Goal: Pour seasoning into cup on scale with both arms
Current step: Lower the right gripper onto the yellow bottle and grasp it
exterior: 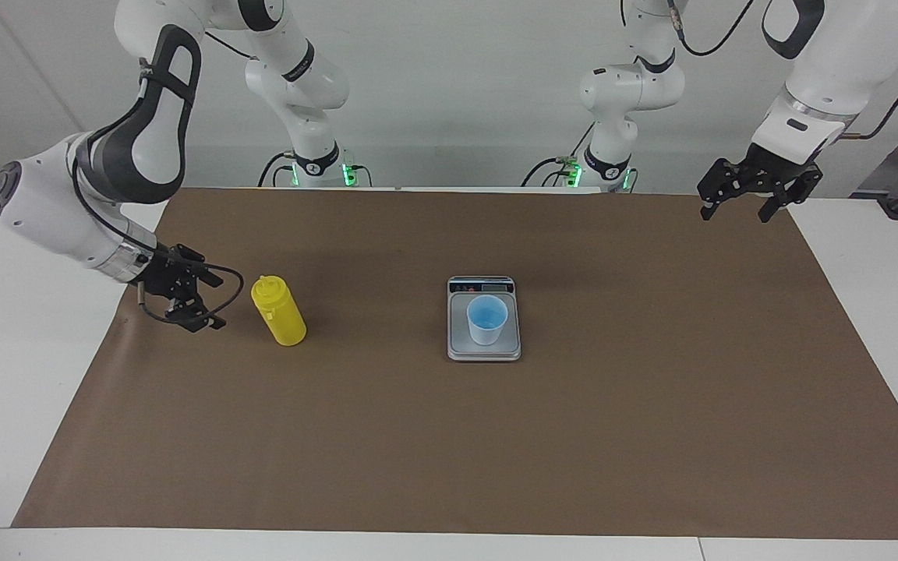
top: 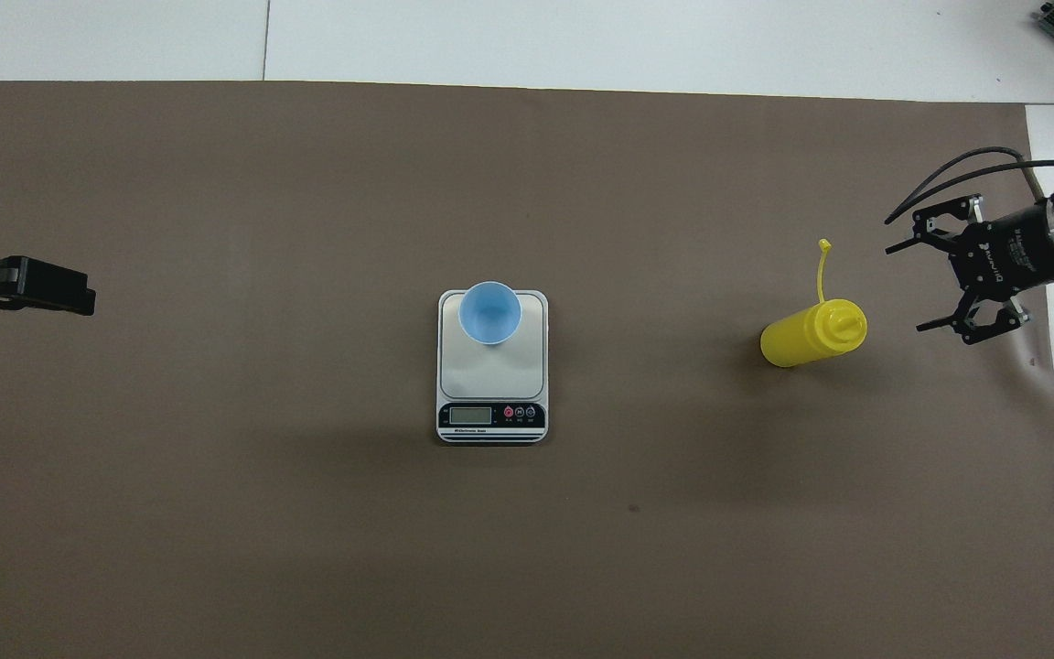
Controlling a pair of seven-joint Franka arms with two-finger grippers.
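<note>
Bottle (exterior: 281, 313) first: it stands upright on the brown mat (exterior: 449, 436) toward the right arm's end of the desk (exterior: 20, 374), yellow, cap on, with its thin tether and tip sticking out from the top in the overhead view. The right gripper (exterior: 203, 308) is down low just beside it, on the side away from the scale, fingers spread wide and pointed at the bottle, not touching it. You can see the gap between them clearly from above (top: 934, 286).

Middle of the mat: the scale (exterior: 484, 318) lies flat with its dark display strip at the end nearer the robots. The cup (exterior: 487, 319) sits upright on the weighing plate, light blue, at the plate's end away from the display. Bottle and scale are well apart.

Over at the left arm's end, the left gripper (exterior: 737, 209) hangs up in the air over the mat's corner by the robots, fingers apart, holding nothing. From above only its black tip (top: 51, 291) pokes in at the edge of the view.
</note>
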